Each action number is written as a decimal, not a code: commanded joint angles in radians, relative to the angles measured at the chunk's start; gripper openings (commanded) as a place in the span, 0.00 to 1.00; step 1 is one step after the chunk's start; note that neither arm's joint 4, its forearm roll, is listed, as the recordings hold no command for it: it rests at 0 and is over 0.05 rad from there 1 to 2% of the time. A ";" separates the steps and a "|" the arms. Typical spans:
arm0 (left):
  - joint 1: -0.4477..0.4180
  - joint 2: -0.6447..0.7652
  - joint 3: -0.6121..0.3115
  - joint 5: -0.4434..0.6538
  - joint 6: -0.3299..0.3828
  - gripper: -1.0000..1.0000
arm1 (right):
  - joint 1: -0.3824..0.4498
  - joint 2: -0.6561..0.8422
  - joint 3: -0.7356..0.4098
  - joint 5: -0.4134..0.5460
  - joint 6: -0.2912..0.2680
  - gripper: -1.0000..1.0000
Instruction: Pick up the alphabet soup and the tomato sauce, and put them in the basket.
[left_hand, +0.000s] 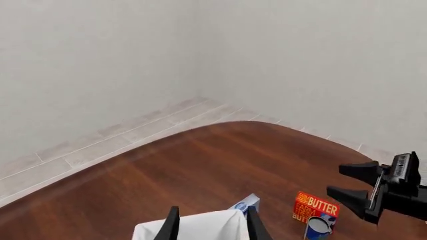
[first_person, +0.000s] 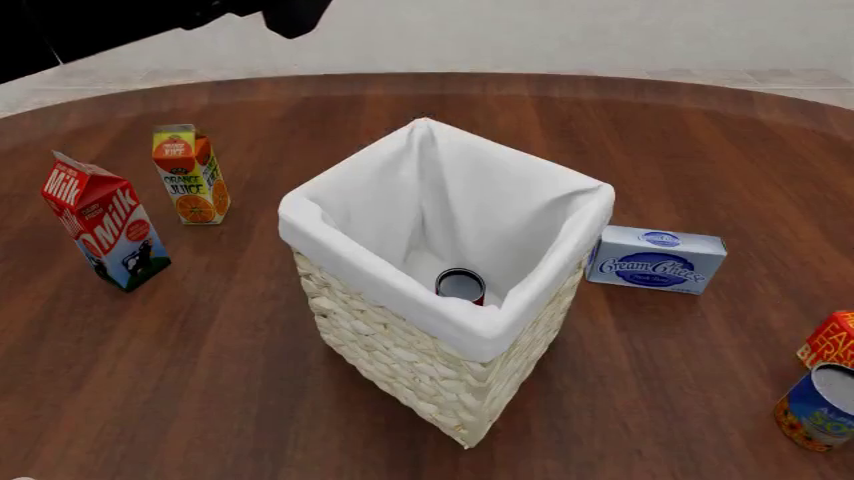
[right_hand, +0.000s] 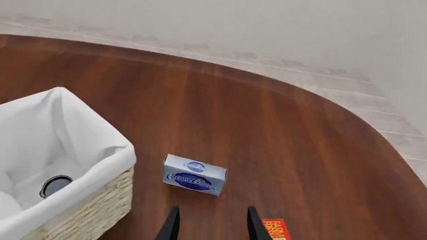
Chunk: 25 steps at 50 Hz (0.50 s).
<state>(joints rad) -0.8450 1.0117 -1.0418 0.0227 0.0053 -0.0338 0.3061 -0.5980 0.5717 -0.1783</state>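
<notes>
The basket (first_person: 400, 370) stands mid-table, its white liner folded over the rim. The tomato sauce (first_person: 461, 285) lies at the basket's bottom, also seen in the right wrist view (right_hand: 55, 185). The alphabet soup (first_person: 817, 408), blue over orange, stands on the table at the near right, next to a butter box (first_person: 830, 340). My left gripper (left_hand: 213, 227) hovers open high to the left of the basket, holding nothing. My right gripper (right_hand: 211, 227) is open and empty above the table facing a cream cheese box (right_hand: 195, 174) and the butter box (right_hand: 275, 230). It also shows open in the left wrist view (left_hand: 335, 181), above the alphabet soup (left_hand: 319, 227).
A milk carton (first_person: 104, 220) and an orange juice carton (first_person: 191, 173) stand at the left. The cream cheese box (first_person: 657, 258) lies just right of the basket. The left arm (first_person: 134, 20) crosses the top left corner. The table's rounded far edge meets a tiled floor.
</notes>
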 joint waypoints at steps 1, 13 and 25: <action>-0.008 -0.001 0.006 -0.015 -0.008 1.00 | -0.061 0.038 -0.073 0.095 -0.002 1.00; -0.026 -0.008 0.004 -0.013 0.006 1.00 | -0.119 0.055 -0.095 0.150 0.002 1.00; -0.014 -0.029 0.030 -0.062 0.007 1.00 | -0.213 0.065 -0.071 0.215 0.019 1.00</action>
<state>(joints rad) -0.8602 0.9967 -1.0300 -0.0094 0.0134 -0.1841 0.3625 -0.6699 0.7318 -0.1635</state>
